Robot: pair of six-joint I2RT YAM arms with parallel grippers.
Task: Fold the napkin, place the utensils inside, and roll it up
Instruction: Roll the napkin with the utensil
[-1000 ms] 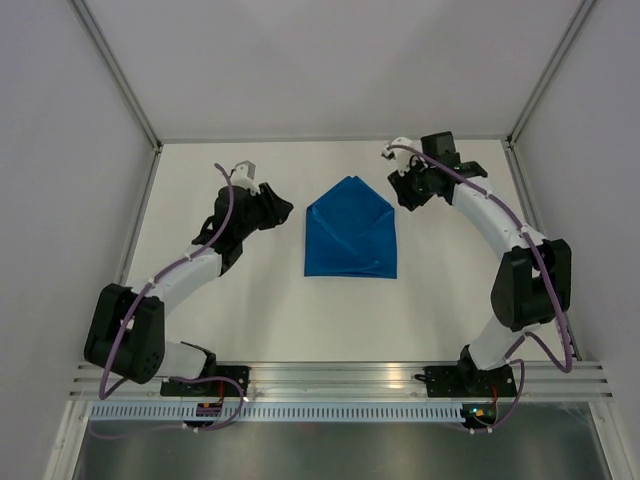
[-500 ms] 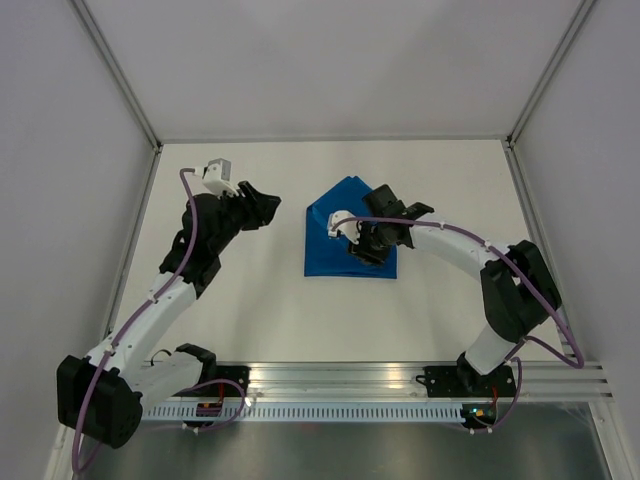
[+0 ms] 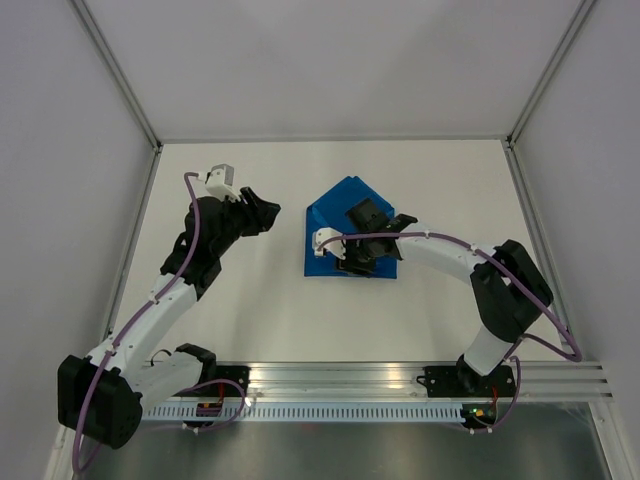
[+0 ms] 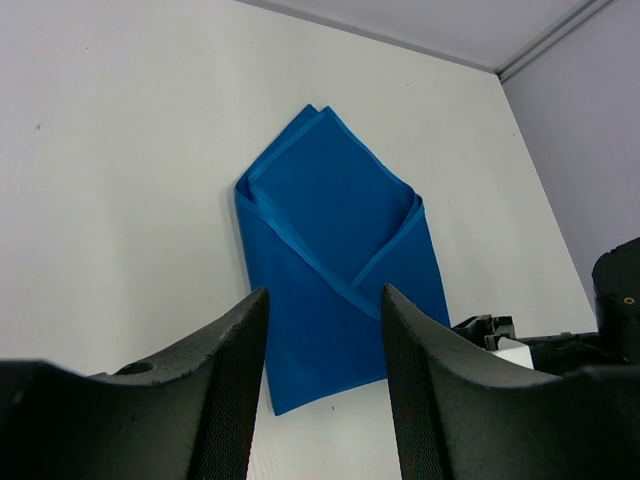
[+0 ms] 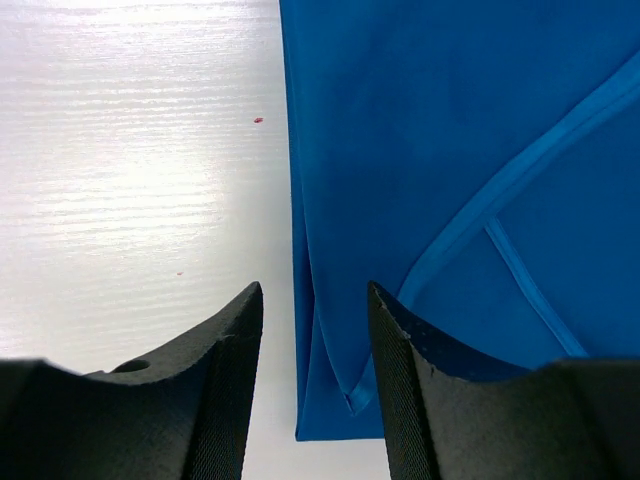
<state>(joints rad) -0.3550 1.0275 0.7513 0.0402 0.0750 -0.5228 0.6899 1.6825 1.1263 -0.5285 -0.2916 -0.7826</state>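
Note:
The napkin (image 3: 335, 205) is a bright blue cloth folded into an envelope shape with a pointed far end, lying flat mid-table. It also shows in the left wrist view (image 4: 330, 230) and the right wrist view (image 5: 450, 120). My right gripper (image 3: 366, 214) hangs over the napkin, open; in its own view the gripper (image 5: 313, 292) straddles a layered edge and corner of the cloth without holding it. My left gripper (image 3: 268, 208) stands open to the left of the napkin, apart from it, and its own view of the gripper (image 4: 325, 292) shows nothing between the fingers. The utensils are out of view.
White walls with aluminium posts (image 3: 120, 75) close in the table on three sides. A metal rail (image 3: 340, 375) runs along the near edge by the arm bases. The right arm's wrist (image 4: 560, 350) shows at the lower right of the left wrist view.
My right arm has swung from the far right corner leftward and now reaches over the napkin. The left arm has risen a little, its gripper staying left of the cloth. Both jaws have widened slightly.

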